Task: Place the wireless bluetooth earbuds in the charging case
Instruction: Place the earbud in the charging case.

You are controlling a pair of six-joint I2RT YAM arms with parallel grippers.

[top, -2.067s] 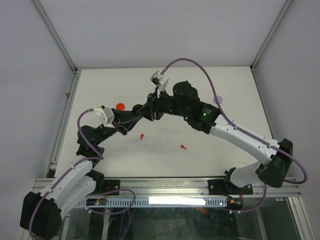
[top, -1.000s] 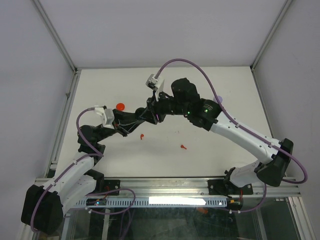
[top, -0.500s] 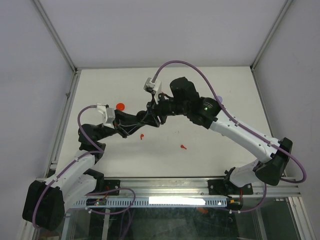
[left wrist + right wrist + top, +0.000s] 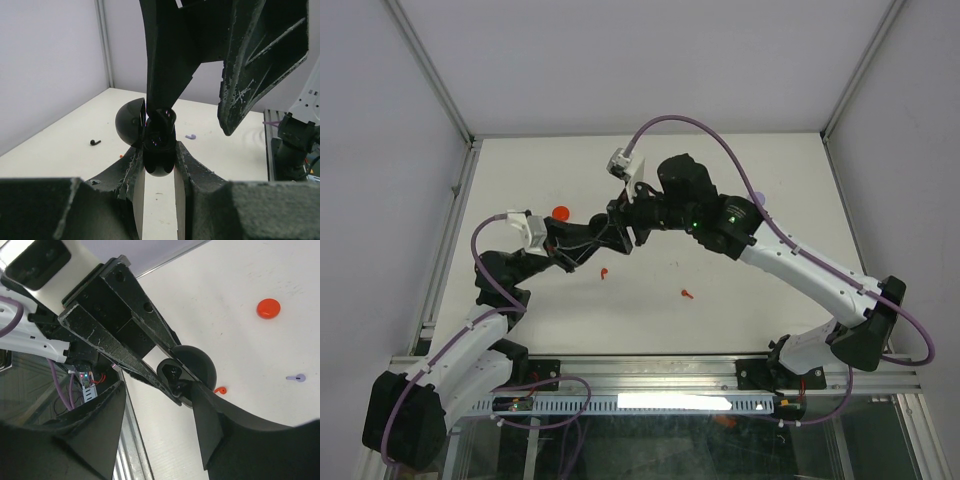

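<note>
case: we see the black charging case (image 4: pixel 128 123), lid open, clamped in the left gripper (image 4: pixel 159 155) above the table (image 4: pixel 770 160); contents unclear | count: two red earbuds (image 4: pixel 604 273), one black earbud (image 4: pixel 95 142), one lavender earbud (image 4: pixel 190 136), all loose on the table; one red disc (image 4: pixel 560 213) | arms: both meet mid-table; right gripper (image 4: pixel 157 385) jaws apart, one fingertip at the case mouth

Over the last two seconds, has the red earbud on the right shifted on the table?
No. The red earbud lies where it was, at the same offset from the red disc and the other red earbud.
</note>
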